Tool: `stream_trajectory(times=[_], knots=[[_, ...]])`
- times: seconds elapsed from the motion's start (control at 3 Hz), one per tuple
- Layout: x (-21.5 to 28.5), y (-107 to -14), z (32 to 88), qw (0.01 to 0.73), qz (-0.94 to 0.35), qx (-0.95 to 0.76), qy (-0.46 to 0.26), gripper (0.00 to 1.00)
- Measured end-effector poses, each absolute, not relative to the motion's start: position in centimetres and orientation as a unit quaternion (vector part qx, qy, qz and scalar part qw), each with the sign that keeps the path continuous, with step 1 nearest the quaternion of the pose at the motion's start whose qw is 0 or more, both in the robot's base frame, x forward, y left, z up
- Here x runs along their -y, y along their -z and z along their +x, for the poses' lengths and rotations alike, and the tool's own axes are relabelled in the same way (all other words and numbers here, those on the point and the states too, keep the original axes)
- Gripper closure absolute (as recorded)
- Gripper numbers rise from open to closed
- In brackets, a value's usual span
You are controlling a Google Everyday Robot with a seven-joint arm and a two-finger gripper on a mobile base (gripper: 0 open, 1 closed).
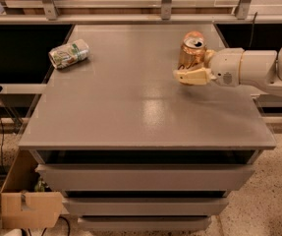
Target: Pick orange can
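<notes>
The orange can [191, 54], copper-coloured with a silver pull-tab top, stands upright at the table's right side, a little above the grey table top [130, 107]. My gripper [185, 66] reaches in from the right on a white arm [248, 68] and is shut on the can. Its cream near finger [193, 76] lies across the can's lower front. The far finger is hidden behind the can.
A pale green-and-white can [69, 53] lies on its side at the table's far left. A round orange fruit [191, 35] peeks out just behind the orange can. A railing runs along the back edge. A cardboard box [30, 208] sits on the floor at the lower left.
</notes>
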State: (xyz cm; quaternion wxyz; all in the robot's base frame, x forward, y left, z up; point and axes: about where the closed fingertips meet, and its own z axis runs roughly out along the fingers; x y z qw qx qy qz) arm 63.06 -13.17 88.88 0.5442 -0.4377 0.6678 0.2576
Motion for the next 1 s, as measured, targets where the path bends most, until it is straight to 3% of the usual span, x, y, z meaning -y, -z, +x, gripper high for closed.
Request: stream_trajectory(times=[0.33, 1.0], knots=[[13.0, -91.4, 62.5, 0.559, -0.454, -0.638, -0.274, 1.0], [11.7, -96.2, 60.3, 0.556, -0.527, -0.56, -0.316, 1.0]])
